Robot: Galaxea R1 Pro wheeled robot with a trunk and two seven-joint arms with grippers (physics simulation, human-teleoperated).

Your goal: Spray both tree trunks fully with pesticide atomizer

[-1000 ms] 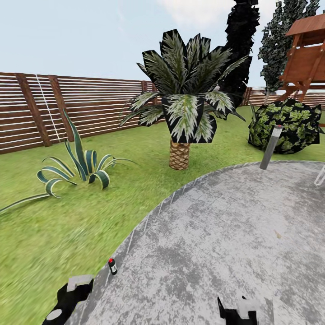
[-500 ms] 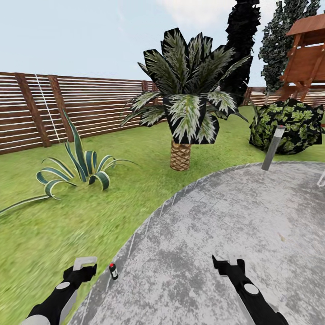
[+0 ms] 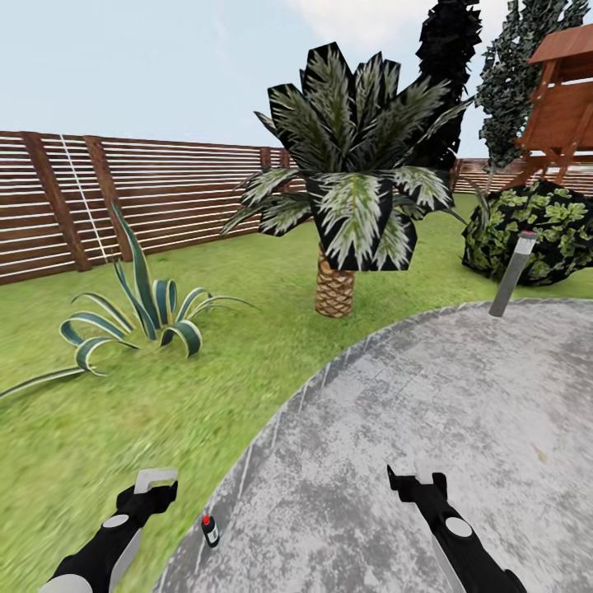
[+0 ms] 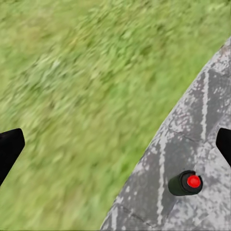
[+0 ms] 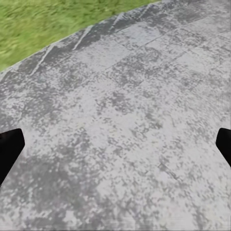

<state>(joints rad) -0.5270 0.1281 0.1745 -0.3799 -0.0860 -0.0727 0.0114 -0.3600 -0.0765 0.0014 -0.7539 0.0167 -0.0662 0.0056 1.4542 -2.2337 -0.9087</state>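
Observation:
The pesticide atomizer [image 3: 210,529] is a small dark bottle with a red top, standing upright at the curved edge of the grey stone paving [image 3: 428,395] where it meets the grass floor [image 3: 99,412]. My left gripper [image 3: 152,487] hangs open just to its left and a little above it. In the left wrist view the atomizer [image 4: 185,183] sits below the open left gripper [image 4: 115,149], near one finger. My right gripper [image 3: 412,482] is open over bare paving, as the right wrist view [image 5: 115,149] confirms. The trees and their trunks are in the head view.
A short palm [image 3: 333,288] stands ahead on the lawn, and a striped agave [image 3: 148,305] grows at the left. A brown slat fence [image 3: 165,189] closes the back. A grey bollard light [image 3: 512,276], a leafy bush [image 3: 535,231] and a wooden structure [image 3: 564,107] are at the right.
Both arms rose into the head view a second ago and have held still since. The camera has moved forward, so the atomizer now shows lower and closer.

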